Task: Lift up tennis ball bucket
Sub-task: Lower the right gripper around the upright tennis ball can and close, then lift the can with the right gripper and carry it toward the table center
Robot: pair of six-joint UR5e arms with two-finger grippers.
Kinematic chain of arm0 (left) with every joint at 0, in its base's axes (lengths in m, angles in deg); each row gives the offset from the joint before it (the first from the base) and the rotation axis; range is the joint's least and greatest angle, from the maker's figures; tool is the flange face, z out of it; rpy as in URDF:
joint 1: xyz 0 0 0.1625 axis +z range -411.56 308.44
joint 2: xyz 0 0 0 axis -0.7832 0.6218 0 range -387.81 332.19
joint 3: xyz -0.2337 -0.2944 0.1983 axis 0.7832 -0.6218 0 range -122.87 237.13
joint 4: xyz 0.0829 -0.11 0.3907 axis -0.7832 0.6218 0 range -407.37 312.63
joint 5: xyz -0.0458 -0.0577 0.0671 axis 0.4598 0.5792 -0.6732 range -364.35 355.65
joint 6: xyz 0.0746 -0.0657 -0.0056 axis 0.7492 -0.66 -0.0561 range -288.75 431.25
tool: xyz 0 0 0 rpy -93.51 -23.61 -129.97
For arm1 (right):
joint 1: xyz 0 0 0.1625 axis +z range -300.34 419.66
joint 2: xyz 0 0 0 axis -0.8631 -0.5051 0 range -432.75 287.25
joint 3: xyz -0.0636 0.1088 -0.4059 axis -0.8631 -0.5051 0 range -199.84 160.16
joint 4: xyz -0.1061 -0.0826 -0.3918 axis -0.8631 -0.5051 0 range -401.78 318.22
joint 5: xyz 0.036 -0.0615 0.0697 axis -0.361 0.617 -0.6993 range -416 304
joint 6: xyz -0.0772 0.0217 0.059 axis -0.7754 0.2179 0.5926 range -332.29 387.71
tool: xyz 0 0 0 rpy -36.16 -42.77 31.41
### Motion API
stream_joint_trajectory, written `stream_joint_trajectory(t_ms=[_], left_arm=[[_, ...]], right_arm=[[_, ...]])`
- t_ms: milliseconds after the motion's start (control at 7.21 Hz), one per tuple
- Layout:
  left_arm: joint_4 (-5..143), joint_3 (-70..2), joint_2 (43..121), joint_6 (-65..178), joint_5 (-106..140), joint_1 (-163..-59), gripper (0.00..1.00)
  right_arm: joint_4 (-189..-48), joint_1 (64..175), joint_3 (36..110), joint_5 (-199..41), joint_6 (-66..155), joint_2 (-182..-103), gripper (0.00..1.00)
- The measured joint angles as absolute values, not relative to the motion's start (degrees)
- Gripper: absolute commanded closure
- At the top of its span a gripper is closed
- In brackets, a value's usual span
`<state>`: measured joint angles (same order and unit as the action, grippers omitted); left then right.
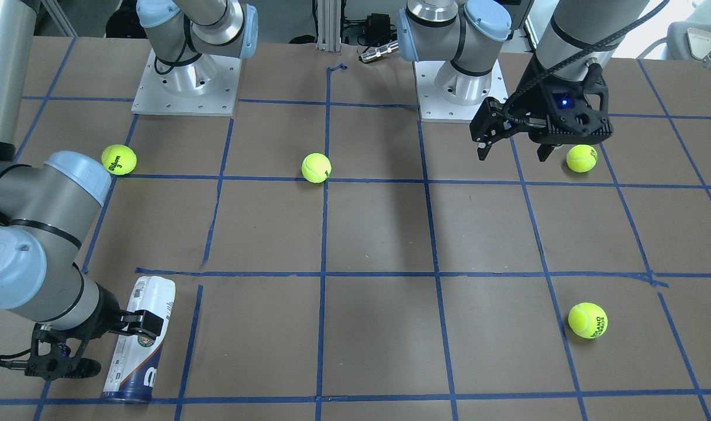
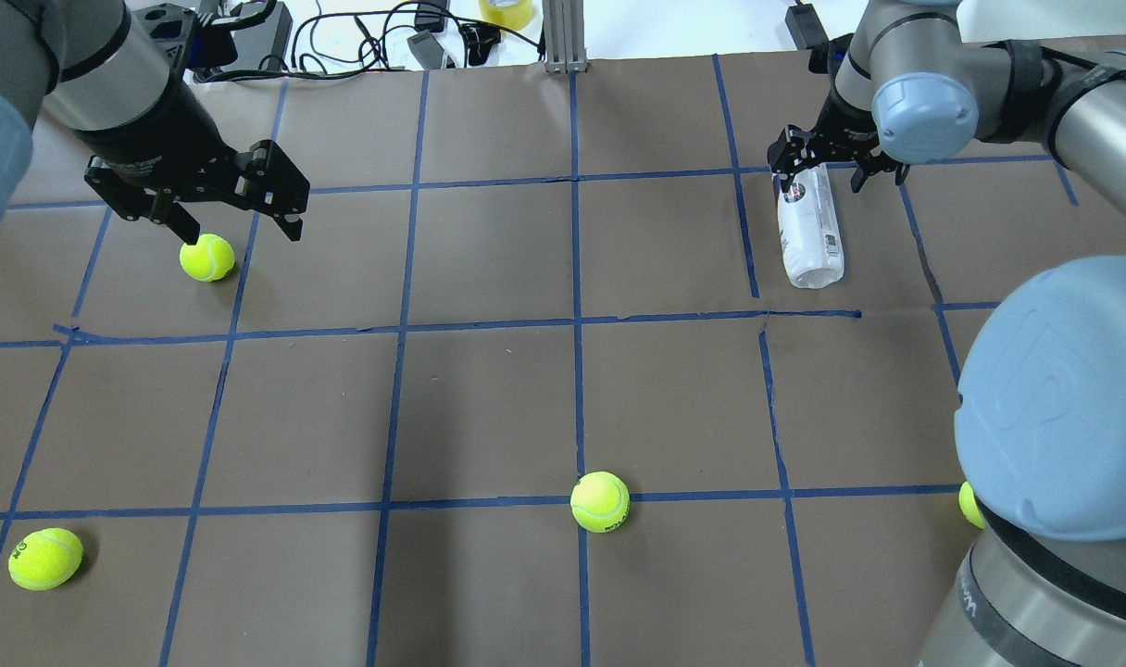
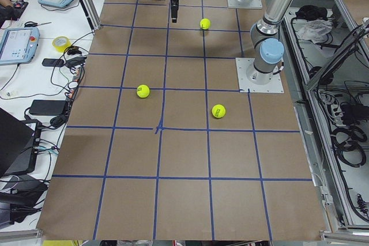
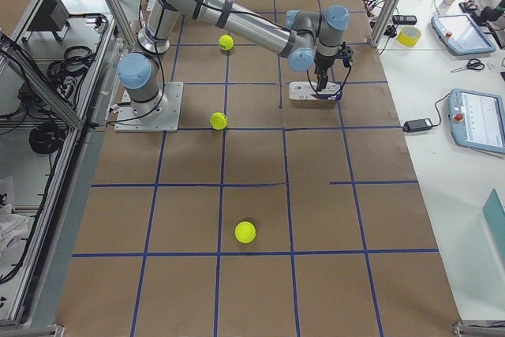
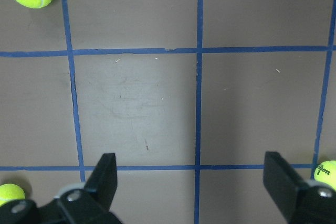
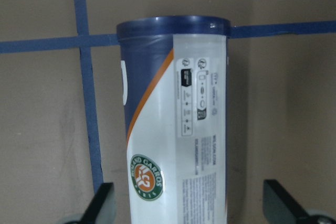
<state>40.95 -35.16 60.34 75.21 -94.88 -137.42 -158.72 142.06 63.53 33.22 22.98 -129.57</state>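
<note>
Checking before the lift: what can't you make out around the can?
Can: white end cut off by the right wrist view's bottom edge; contents hidden by its opaque wall.
Its small print: too small to read overhead.
Ball: overhead, mostly behind the right arm.

Bright, even light from overhead. Soft, broad arm shadows lie on the brown paper-covered table point(image 1: 385, 234). White surface beyond the far edge point(image 2: 683, 32) is overexposed. Small print on the white, navy-banded cylindrical tennis ball bucket point(image 6: 173, 129) is slightly soft.

It was a robotics lab: arms point(image 3: 271, 21) bolted to a table point(image 4: 252, 290) gridded with blue tape point(image 1: 323, 234), teach pendants point(image 4: 479, 120) and cables point(image 2: 341, 23) on a side bench point(image 4: 430, 84).
</note>
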Motion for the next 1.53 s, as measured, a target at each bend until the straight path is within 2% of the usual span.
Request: stream_joint_trajectory(t_ms=[832,1109,1526], left_arm=[[41.0,-35.2,60.3,75.2,-94.9,-137.4,0.0],[41.0,-35.2,60.3,75.2,-94.9,-137.4,0.0],[40.9,-35.2,60.3,75.2,-94.9,-137.4,0.0]], right_arm=[[-159.5,142.2,64.4,33.3,22.5,-125.2,0.03],[-159.5,142.3,64.5,33.2,22.2,-125.0,0.18],[-159.4,142.4,64.5,33.2,22.0,-124.8,0.17]])
